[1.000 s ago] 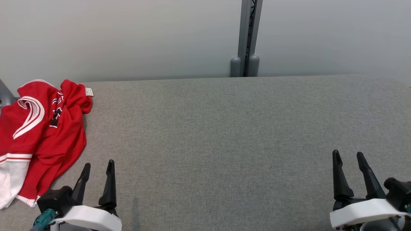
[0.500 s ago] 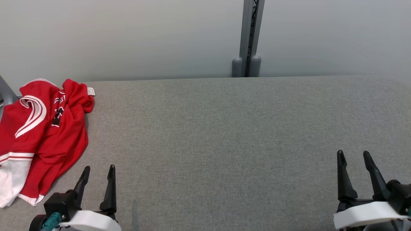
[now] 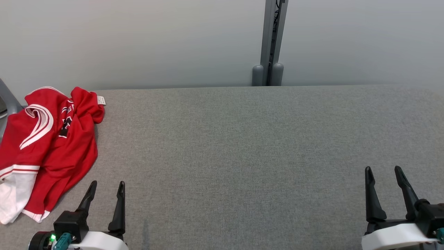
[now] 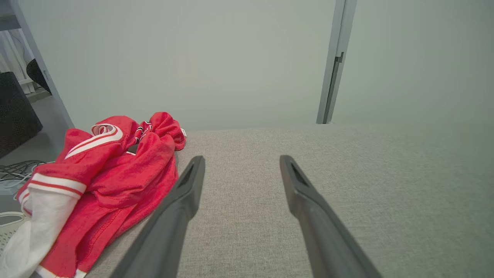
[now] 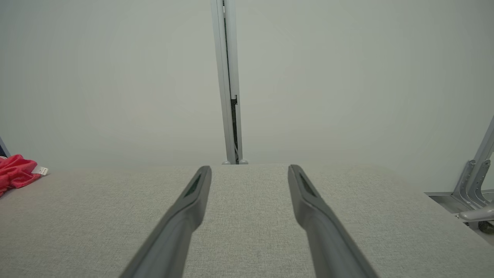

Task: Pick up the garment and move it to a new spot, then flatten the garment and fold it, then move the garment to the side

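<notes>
Left gripper [image 3: 107, 183]: fingers spread wide, holding nothing. Right gripper [image 3: 382, 168]: likewise. The crumpled red garment [image 3: 59, 149] lies just left of the left gripper, well apart from the right, apparently overhanging the table [image 3: 242, 139] edge.

The head camera shifted, so the post [image 3: 272, 41], the surface [image 3: 242, 139] and the garment [image 3: 52, 146] slid slightly right and down in its view. The left tool [image 3: 107, 183] slid slightly down in the view. The right tool [image 3: 382, 168] slid a little right and down in the view.
</notes>
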Available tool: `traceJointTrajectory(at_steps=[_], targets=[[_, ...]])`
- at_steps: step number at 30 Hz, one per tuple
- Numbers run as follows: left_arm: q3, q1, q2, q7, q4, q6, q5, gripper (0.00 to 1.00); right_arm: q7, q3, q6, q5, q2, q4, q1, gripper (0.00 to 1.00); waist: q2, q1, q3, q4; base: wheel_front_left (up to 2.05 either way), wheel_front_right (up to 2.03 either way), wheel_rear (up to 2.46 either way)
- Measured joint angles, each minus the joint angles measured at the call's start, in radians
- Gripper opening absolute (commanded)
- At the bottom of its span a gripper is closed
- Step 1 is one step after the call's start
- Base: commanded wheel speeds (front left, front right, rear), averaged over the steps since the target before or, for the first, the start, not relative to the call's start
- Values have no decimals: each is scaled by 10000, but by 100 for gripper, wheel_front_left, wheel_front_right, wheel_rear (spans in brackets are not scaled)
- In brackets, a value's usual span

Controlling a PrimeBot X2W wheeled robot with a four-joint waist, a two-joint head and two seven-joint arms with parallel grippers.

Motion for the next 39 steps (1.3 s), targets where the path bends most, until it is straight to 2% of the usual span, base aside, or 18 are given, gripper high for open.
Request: traceJointTrajectory(at_steps=[17,33,39], targets=[[109,86,-17,-318,-6,-50,1313,100,-318,50,2,-1323,-12,-119,99,100,0,0,27,-43,0,0,0],[430,105,-215,-339,102,-203,1200,100,-318,-153,2,-1041,-17,17,180,100,0,0,-8,13,0,0,0],[395,35,-278,-341,119,-276,1235,100,-320,-90,2,-1028,-23,-13,268,100,0,0,-28,417,0,0,0]])
